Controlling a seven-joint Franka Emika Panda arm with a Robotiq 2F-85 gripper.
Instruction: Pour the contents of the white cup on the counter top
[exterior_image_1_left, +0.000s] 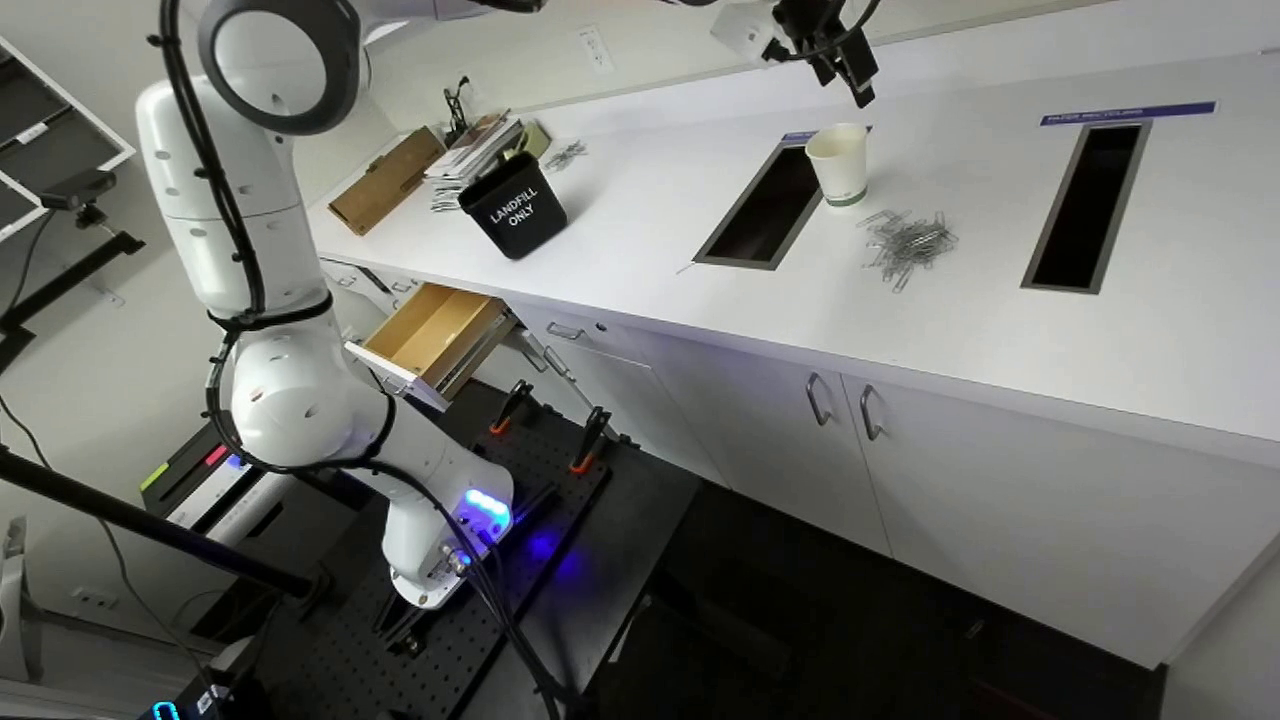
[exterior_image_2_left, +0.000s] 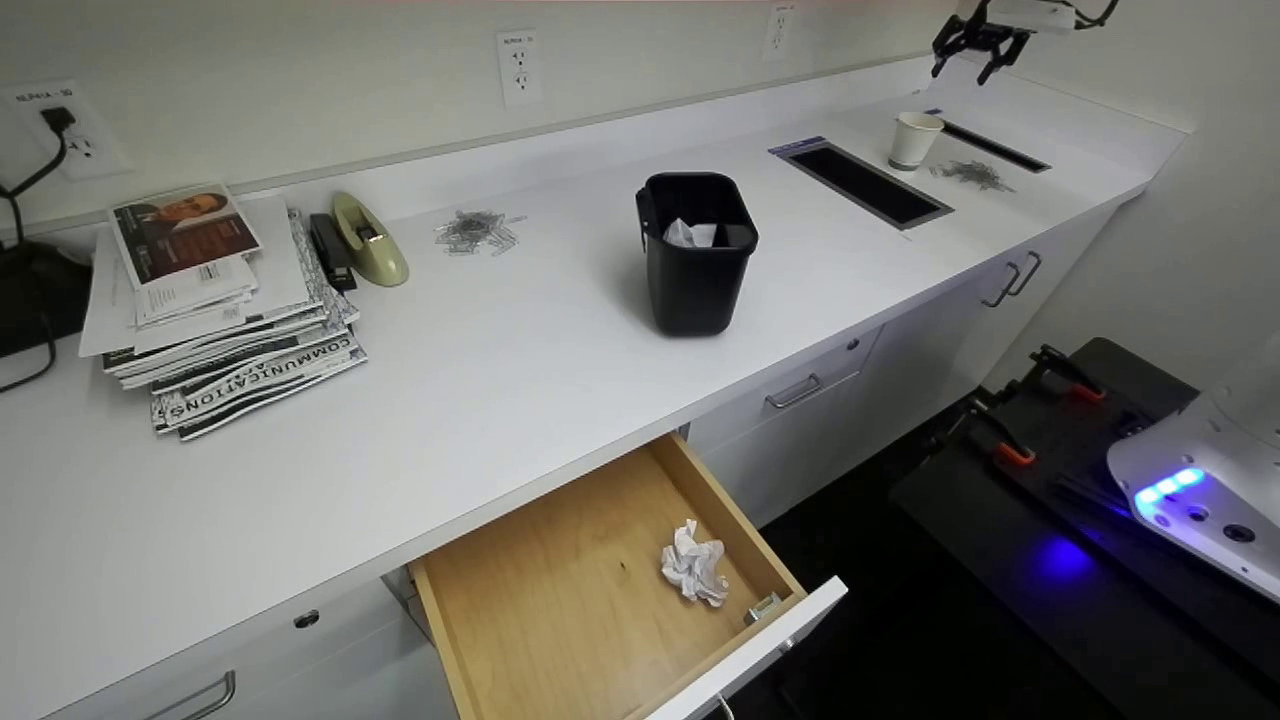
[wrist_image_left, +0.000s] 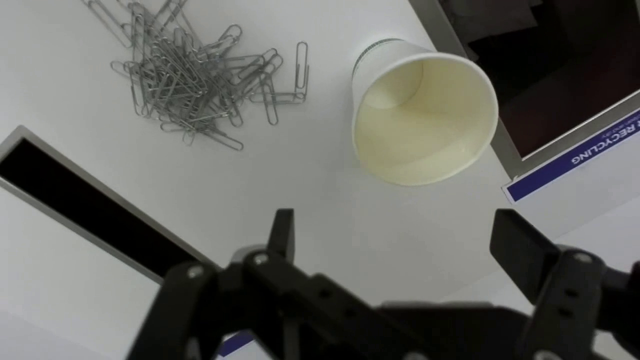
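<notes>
The white cup (exterior_image_1_left: 842, 165) stands upright on the white counter top (exterior_image_1_left: 640, 265), beside a dark cut-out. It also shows in an exterior view (exterior_image_2_left: 914, 142) and in the wrist view (wrist_image_left: 425, 120), where its inside looks bare. The contents, a loose heap of grey paper clips (wrist_image_left: 185, 80), lie on the counter a short way from the cup; they show in both exterior views (exterior_image_1_left: 908, 243) (exterior_image_2_left: 973, 175). My gripper (wrist_image_left: 395, 225) is open with nothing between its fingers. It hangs above the counter, higher than the cup and apart from it, in both exterior views (exterior_image_1_left: 846, 88) (exterior_image_2_left: 962, 76).
Two dark cut-outs (exterior_image_1_left: 762, 212) (exterior_image_1_left: 1088, 208) flank the cup and heap. A black bin (exterior_image_2_left: 697, 270) stands farther along the counter. Another clip heap (exterior_image_2_left: 475, 231), a tape dispenser (exterior_image_2_left: 370, 240) and a magazine stack (exterior_image_2_left: 245, 330) lie beyond. A drawer (exterior_image_2_left: 540, 590) is pulled open below.
</notes>
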